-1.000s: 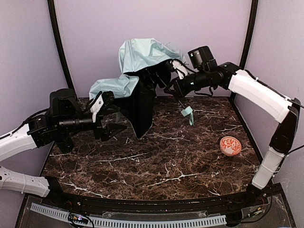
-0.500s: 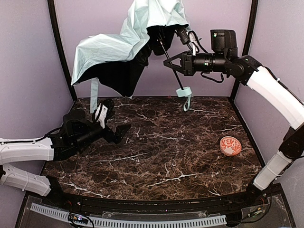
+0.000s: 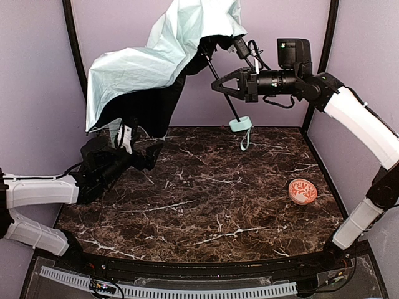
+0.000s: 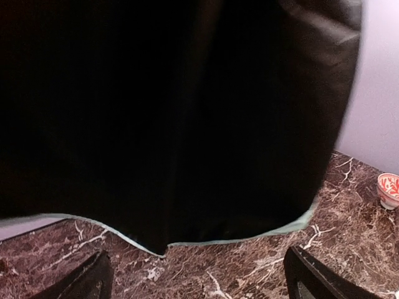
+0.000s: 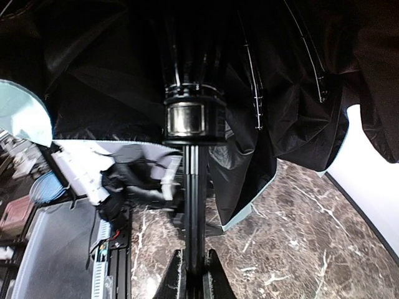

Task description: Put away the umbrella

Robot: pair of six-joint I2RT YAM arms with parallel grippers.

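umbrella lifted, limp mint fabric, black lining

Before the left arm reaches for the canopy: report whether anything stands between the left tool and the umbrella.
Nothing visible does. The left tool is open just short of the hanging hem of the umbrella, with only open air between them.

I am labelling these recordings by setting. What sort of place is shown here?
Probably a robot test booth in a laboratory, not a home: plain lilac wall panels enclose a dark brown marble-patterned tabletop, with black frame posts in the corners and white-and-black robot arms fixed at the near edge.
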